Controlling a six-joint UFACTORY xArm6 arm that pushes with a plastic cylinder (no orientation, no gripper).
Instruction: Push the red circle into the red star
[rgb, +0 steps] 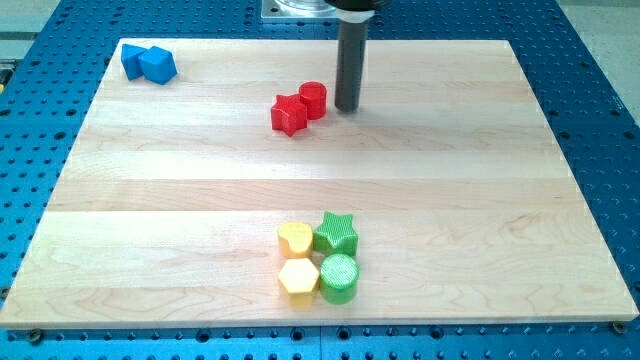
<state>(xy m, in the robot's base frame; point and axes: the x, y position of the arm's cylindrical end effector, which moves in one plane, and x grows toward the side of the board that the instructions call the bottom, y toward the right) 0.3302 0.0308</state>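
The red circle (314, 99) sits in the upper middle of the wooden board (180, 200), touching the red star (289, 114), which lies just below and to its left. My tip (347, 107) stands just to the right of the red circle, a small gap away from it. The dark rod rises straight up from there to the view's top.
Two blue blocks (148, 63) lie together at the board's top left corner. Near the bottom middle sits a cluster: a yellow heart (296, 239), a green star (337, 234), a yellow hexagon (298, 278) and a green circle (339, 277).
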